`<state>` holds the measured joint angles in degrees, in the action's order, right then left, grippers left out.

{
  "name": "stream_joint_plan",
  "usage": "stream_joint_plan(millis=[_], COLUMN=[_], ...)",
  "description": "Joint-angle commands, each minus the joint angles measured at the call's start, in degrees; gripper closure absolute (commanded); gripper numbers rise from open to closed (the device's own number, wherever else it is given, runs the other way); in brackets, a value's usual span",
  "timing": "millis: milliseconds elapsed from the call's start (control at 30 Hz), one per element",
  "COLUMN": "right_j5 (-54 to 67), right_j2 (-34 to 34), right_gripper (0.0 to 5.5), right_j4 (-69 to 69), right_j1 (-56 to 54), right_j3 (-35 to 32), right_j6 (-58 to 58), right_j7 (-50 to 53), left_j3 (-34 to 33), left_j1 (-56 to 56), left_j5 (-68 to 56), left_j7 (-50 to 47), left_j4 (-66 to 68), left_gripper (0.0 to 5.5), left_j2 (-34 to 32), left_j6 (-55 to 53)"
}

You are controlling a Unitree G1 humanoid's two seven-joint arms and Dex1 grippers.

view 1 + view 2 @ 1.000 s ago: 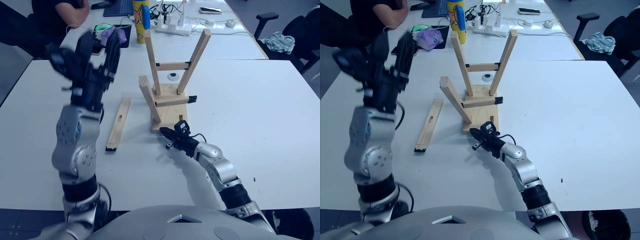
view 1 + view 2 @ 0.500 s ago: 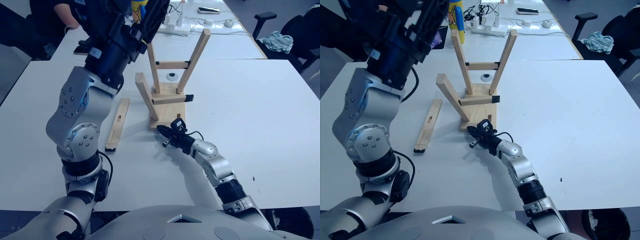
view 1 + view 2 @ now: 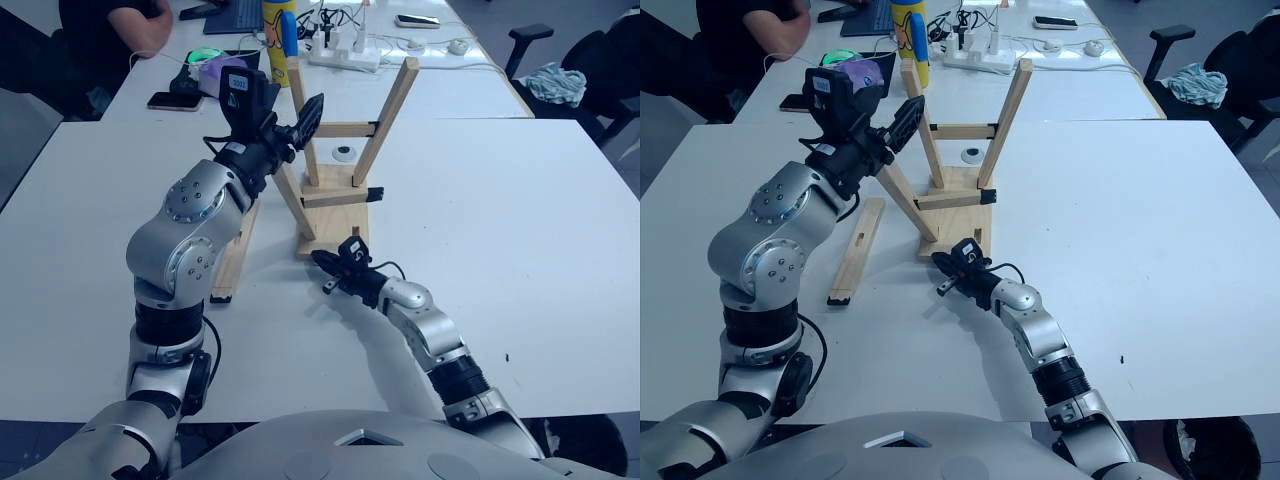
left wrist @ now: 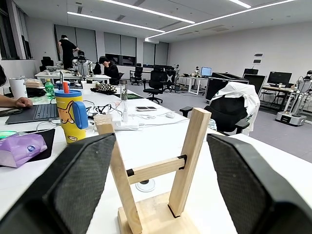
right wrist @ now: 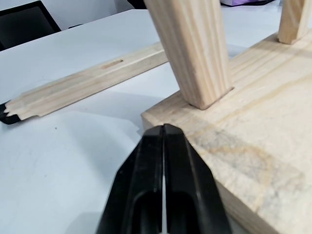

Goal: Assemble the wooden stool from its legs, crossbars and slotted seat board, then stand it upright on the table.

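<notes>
upturned stool (image 3: 336, 197) sits just beyond the left end effector (image 3: 280, 108), fingers spread wide; right end effector (image 3: 325, 262), pinched closed, sits at its seat board (image 5: 253, 136) corner.

left hand (image 3: 277, 112) — raised, fingers spread wide | right hand (image 5: 164, 134) — low, forearm outstretched, fingers pressed together

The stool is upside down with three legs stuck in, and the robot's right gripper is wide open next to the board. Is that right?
Not quite. The right gripper is shut, not wide open: the right wrist view shows its fingers pressed together beside the seat board. The stool is upside down with three legs in.
</notes>
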<state>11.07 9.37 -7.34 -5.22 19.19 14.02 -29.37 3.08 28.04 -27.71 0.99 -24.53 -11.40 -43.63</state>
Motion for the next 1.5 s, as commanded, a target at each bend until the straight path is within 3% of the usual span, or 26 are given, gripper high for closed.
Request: stream_joint_plan(millis=[33, 167, 300, 400, 533, 800, 1300, 1500], right_j5=[-3.58, -3.44, -2.65, -1.23, 1.24, 3.92, 3.22, 3.79], right_j2=[2.09, 1.92, 1.26, 0.78, 0.09, -1.81, -3.44, -4.15], right_gripper=[5.50, 5.50, 5.50, 5.50, 5.50, 5.50, 5.50, 5.50], right_j4=[-6.26, -6.70, -5.95, -3.80, -0.68, 2.36, 5.15, 7.47], right_j1=[4.68, 4.60, 4.59, 5.03, 5.22, 4.53, 5.68, 5.36], right_j3=[2.10, 1.63, 0.61, -0.69, -2.45, -5.58, -4.29, -5.08], right_j6=[7.44, 6.41, 4.37, 3.05, 1.74, -0.62, 1.57, 2.63], right_j7=[0.86, 0.97, 1.06, 0.75, -0.25, -1.14, -0.60, 0.00], left_j3=[-2.08, -4.56, -8.17, -10.22, -7.47, -6.15, -1.88, -0.49], left_j1=[1.77, 1.49, -5.65, -17.20, -28.04, -32.86, -32.99, -33.50], left_j5=[3.96, 15.18, 29.45, 27.53, 26.70, 25.41, 21.21, 20.74], left_j7=[-0.71, -3.25, -8.75, -6.31, -2.93, -0.35, 10.44, 14.15], left_j4=[-2.36, -8.15, -8.95, -5.05, -0.71, 5.15, 9.83, 12.00], left_gripper=[2.03, 2.03, 2.03, 1.76, 1.23, 0.15, 0.15, 0.92], left_j2=[2.43, -1.13, -6.84, -4.85, -3.24, -0.35, -3.43, -6.23], left_j6=[9.27, 21.20, 19.73, 18.00, 15.65, 12.09, -0.66, -2.74])
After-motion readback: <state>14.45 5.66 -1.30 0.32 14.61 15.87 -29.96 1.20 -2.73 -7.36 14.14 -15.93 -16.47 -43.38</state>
